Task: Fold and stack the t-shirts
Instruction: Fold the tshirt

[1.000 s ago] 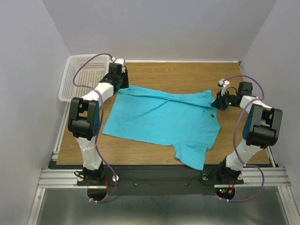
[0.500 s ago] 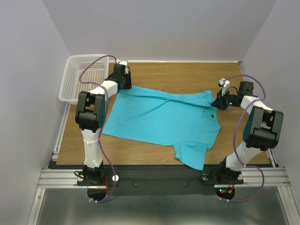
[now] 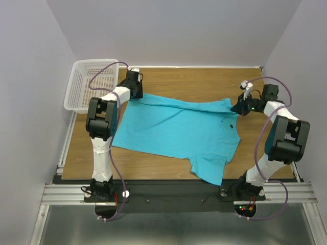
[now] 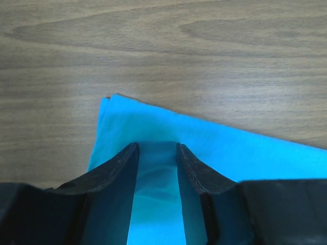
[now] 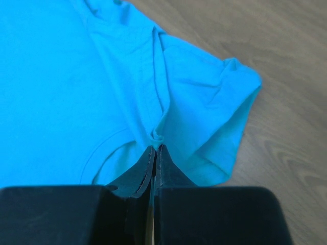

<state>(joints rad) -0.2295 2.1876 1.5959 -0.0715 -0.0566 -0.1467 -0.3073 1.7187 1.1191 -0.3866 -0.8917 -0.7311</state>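
Right hand (image 5: 155, 149) pinching t-shirt (image 3: 173, 127), collar pointing right

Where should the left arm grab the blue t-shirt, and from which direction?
Grip the t-shirt at its far-left corner, coming down from above. The cloth lies flat on the table there with a layered edge to pinch, and the open left tool sits right over it.

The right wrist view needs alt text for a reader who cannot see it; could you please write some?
The right gripper, shut, pinches a gathered fold of a turquoise t-shirt beside its short sleeve. The shirt lies wrinkled on a wooden table, which shows at the right.
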